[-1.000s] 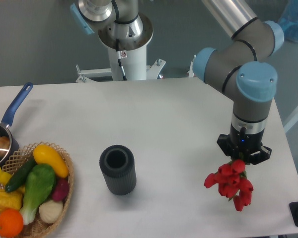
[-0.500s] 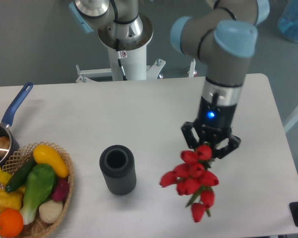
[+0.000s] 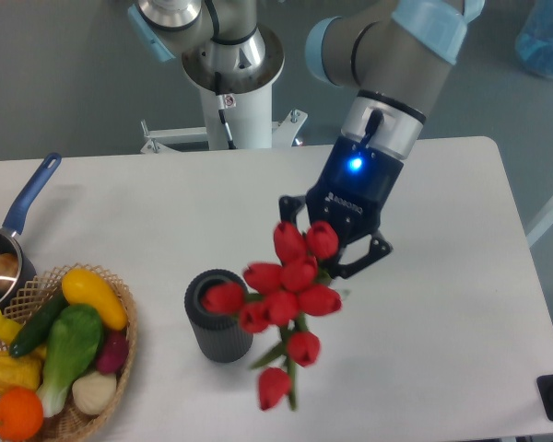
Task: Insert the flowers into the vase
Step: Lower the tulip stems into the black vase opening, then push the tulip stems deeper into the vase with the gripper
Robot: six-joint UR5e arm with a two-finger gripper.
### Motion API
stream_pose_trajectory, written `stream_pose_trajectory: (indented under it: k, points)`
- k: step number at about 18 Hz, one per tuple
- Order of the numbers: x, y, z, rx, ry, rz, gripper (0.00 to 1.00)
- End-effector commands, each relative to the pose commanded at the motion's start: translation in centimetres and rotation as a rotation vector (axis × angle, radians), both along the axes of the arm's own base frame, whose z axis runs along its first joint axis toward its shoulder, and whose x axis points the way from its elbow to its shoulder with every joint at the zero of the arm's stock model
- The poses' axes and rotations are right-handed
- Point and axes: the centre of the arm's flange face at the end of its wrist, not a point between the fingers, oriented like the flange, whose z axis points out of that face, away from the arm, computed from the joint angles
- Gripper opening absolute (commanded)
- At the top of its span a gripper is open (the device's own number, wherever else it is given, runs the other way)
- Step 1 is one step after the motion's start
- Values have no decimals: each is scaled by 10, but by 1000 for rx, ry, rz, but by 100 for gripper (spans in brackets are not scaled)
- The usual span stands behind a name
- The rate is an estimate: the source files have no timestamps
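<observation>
White worktop [image 3: 442, 304]. End effector [image 3: 335, 247] clamps tulip bunch [image 3: 281, 299]; transport step. Next: stems over ribbed vase [image 3: 218, 315] lower-left.

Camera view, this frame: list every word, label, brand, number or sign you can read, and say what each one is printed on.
"ROBOTIQ": white lettering on the black body of the gripper, beside its lit blue lamp; small but legible.
No other text shows: none on the vase, the flowers, the wicker basket or the saucepan.
</observation>
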Motion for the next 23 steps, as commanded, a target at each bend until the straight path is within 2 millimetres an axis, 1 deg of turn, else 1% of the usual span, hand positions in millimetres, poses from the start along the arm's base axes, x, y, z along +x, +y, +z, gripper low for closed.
stream_pose_trajectory:
  k: [2, 4, 6, 9, 10, 12, 21, 23]
  points:
    - [3, -1, 2, 34, -24, -27, 0]
    - [9, -2, -2, 47, -45, -44, 0]
    - [15, -7, -19, 69, -66, -67, 0]
    - [28, -13, -34, 95, -97, -97, 0]
    - [34, -14, -38, 96, -103, -104, 0]
    - [41, -16, -36, 111, -115, -117, 0]
    - [42, -15, -39, 115, -125, -123, 0]
    - [41, -13, -45, 110, -135, -125, 0]
